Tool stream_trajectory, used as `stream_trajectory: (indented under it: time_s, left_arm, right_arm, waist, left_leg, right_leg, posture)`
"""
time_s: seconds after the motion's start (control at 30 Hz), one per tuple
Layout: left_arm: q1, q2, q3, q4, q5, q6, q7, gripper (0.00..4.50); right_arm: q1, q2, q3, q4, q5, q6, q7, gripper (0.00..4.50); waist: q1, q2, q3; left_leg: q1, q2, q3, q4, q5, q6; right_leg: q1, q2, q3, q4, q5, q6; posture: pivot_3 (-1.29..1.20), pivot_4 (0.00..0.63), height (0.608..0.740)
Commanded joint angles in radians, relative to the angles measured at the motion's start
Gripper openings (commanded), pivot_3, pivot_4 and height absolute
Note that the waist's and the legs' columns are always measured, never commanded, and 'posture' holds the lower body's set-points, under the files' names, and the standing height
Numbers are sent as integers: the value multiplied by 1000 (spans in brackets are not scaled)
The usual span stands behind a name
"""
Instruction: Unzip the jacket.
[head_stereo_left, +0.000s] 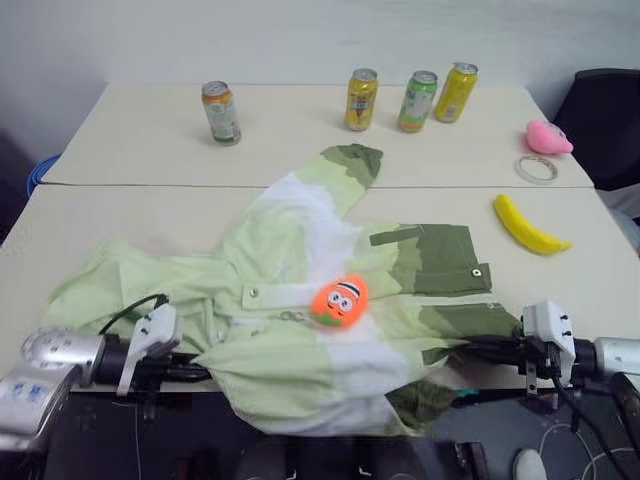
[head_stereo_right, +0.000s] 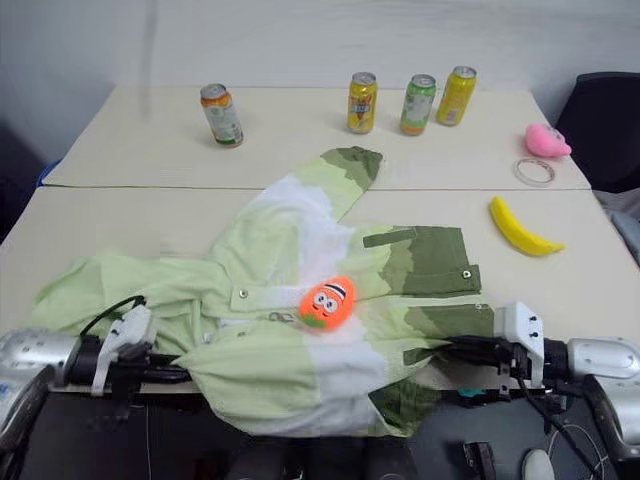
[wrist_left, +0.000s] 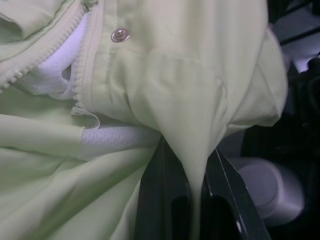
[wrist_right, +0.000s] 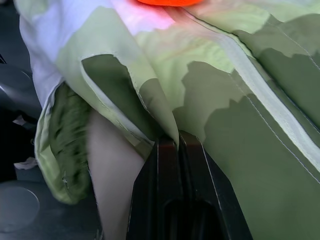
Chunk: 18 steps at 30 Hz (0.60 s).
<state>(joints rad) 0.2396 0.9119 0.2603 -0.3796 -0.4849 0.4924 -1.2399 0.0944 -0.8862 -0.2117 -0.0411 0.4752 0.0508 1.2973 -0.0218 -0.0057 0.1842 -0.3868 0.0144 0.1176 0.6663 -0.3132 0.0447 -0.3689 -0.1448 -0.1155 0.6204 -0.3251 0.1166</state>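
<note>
Presently the jacket (head_stereo_left: 330, 330) is seen draped over the near table (head_stereo_left: 60, 230) edge, its hem pinched at either side of the orange toy (head_stereo_left: 340, 301) by the left gripper (wrist_left: 197, 200) and right gripper (wrist_right: 178, 142), both clamped on fabric, presumably so the front is stretched for unzipping.

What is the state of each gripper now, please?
Left gripper: closed on the jacket fabric.
Right gripper: closed on the jacket's edge.

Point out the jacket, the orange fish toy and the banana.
jacket (head_stereo_left: 300, 375), left eye view, light-green front panel.
orange fish toy (head_stereo_left: 339, 301), left eye view, middle of its body.
banana (head_stereo_left: 527, 226), left eye view, mid-length.
</note>
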Motion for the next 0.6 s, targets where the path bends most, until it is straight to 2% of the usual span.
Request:
stream_trajectory:
  time_s: [0.03,0.13,0.27,0.37,0.5,0.57,0.6]
  left_arm:
    - [116,-6,82,-134,-87,67,18,21]
    - [118,-24,102,-153,-135,149,97,800]
    - [65,-27,144,-117,-144,113,112,2044]
    - [76,68,178,-49,-158,159,18,3006]
    - [99,171,212,-12,-194,209,-94,4306]
    - [116,213,228,-4,-198,227,-138,4450]
    - [120,224,234,-3,-193,219,-155,4450]
  right_arm:
    - [-11,3,-78,8,70,78,-30,0]
    - [17,-33,-85,-55,108,151,3,686]
    - [145,-72,-125,-246,177,241,49,2014]
    - [158,-76,-207,-372,355,413,-32,3059]
    - [18,-121,-230,-409,612,653,-149,4466]
    - [-58,-135,-196,-403,648,709,-177,4499]
    - [-111,-124,-155,-393,614,704,-199,4499]
  waist:
    - [1,0,0]
    - [17,1,0]
    - [36,3,0]
    - [35,3,0]
    - [18,3,0]
    - [19,3,0]
    - [19,3,0]
  left_leg:
    - [0,0,0,0,0,0]
    - [0,0,0,0,0,0]
    - [0,0,-1,0,-1,-1]
    - [-1,0,-1,0,-1,-1]
    - [-1,0,-1,-1,-2,-2]
    - [-1,0,-1,-3,-2,-3]
    - [-1,0,-1,-3,-2,-3]
  right_leg:
    - [0,0,0,0,0,0]
    - [0,0,-1,-1,-1,-2]
    - [-1,-1,-1,0,-1,-2]
    - [-1,-1,-1,0,-1,-3]
    - [-3,-1,0,0,-2,-4]
    - [-5,-1,0,1,-3,-6]
    - [-6,-1,-1,1,-4,-8]
  posture:
    - [0,150,740]
    - [0,150,740]
    - [0,150,740]
    - [0,150,740]
    - [0,150,740]
    - [0,150,740]
    - [0,150,740]
